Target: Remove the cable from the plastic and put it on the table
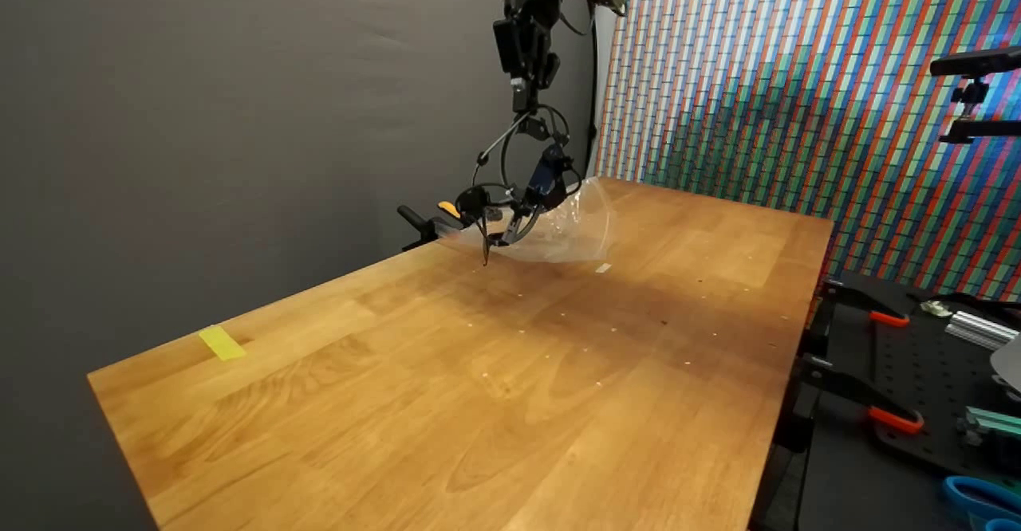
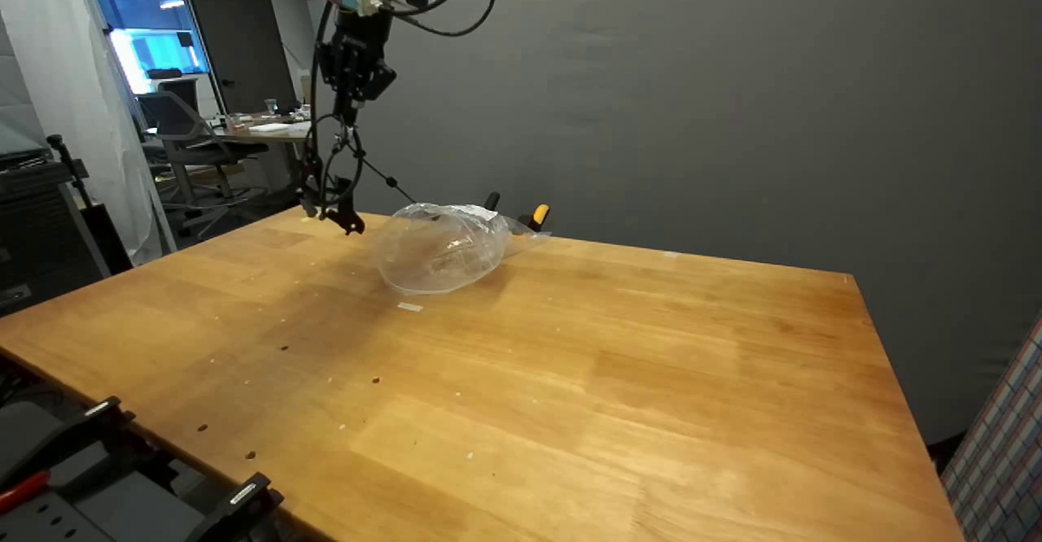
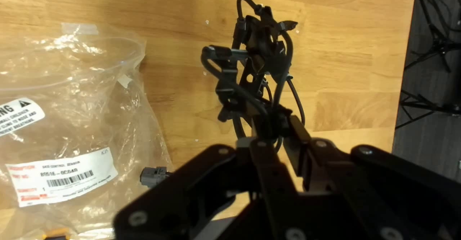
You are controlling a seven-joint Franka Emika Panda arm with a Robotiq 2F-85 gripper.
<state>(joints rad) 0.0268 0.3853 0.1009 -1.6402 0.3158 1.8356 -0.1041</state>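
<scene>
While the black cable (image 3: 264,45) hangs over the table (image 1: 478,403), the gripper (image 1: 523,99) has its two fingers pinched around the top of it. The cable is thin and bendy, with round loops curling out on both sides, and hard, dark, flat pieces with little holes are fixed along it. One small bit shines like metal. I cannot tell if its lowest tip touches the wood. Near it lies the clear plastic bag (image 2: 440,261), thin, wrinkly and shiny, puffed up with a wide, round mouth. Most of the cable is outside the bag, and in an exterior view one thin strand (image 2: 391,181) slants down toward it. In the wrist view a boxy gray plug (image 3: 153,177) shows at the bag's edge, but I cannot tell if it is inside. The bag has a long white label (image 3: 63,177) with black bars and a warning label (image 3: 19,116) with a rounded end. The table is smooth, yellow-brown wood with wavy grain and tiny pale specks. A flat strip of yellow tape (image 1: 222,343) sticks near one edge, and a dull gray wall (image 2: 692,119) stands behind.
</scene>
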